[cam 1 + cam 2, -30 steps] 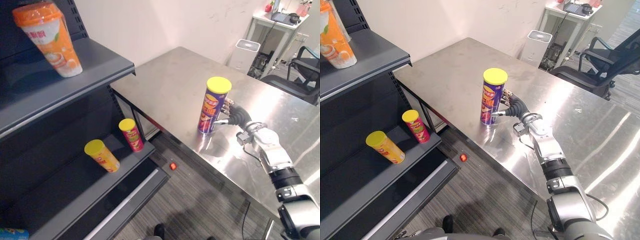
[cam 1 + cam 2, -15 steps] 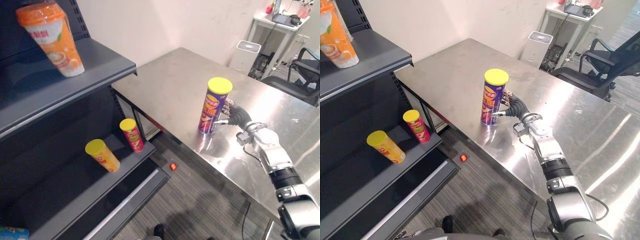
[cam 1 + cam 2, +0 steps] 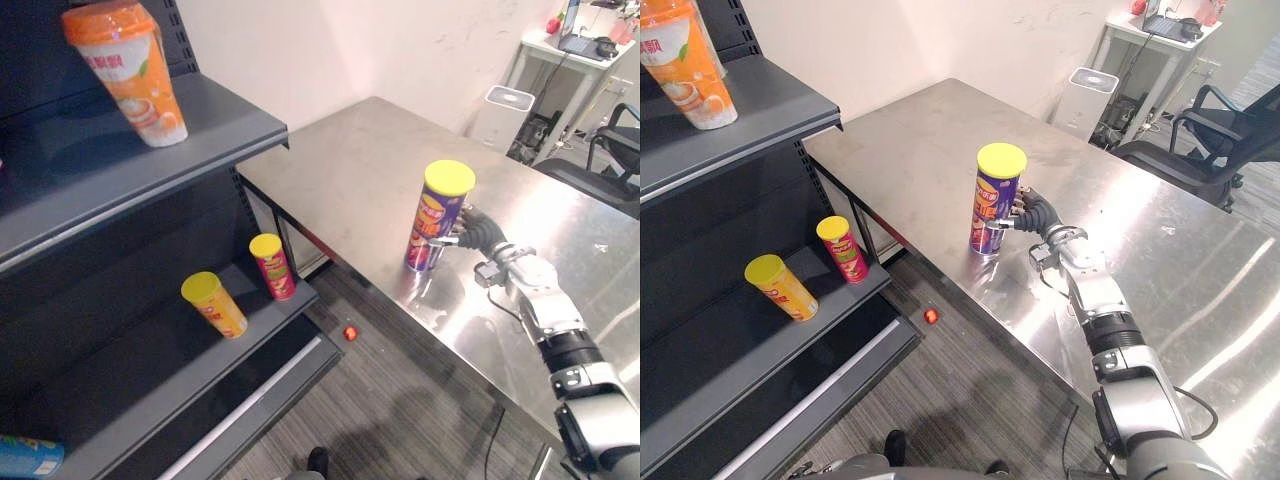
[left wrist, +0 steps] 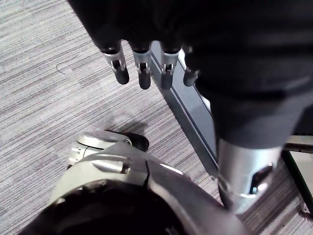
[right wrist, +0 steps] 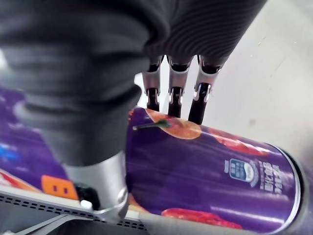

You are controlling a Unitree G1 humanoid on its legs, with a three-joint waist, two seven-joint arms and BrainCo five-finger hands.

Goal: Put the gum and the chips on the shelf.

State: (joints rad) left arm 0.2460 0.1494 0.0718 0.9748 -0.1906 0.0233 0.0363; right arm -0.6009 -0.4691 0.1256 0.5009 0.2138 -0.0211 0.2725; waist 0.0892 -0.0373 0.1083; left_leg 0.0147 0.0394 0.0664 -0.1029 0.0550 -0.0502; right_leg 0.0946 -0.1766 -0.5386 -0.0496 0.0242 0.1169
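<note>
Chips point(image 3: 438, 216): purple tube, yellow lid (red and orange pictures on its side)
Pose: upright, closed
Place: on the table point(image 3: 350, 170), near its front edge

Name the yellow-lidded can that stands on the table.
The purple can, at the right hand; the yellow can and red can sit on the lower shelf.

Bright, even indoor light. The steel surface point(image 3: 930, 140) shows pale glare streaks right of the purple chips can point(image 3: 994, 205); left of the can, the lower boards of the shelf point(image 3: 760, 120) lie in shade.
</note>
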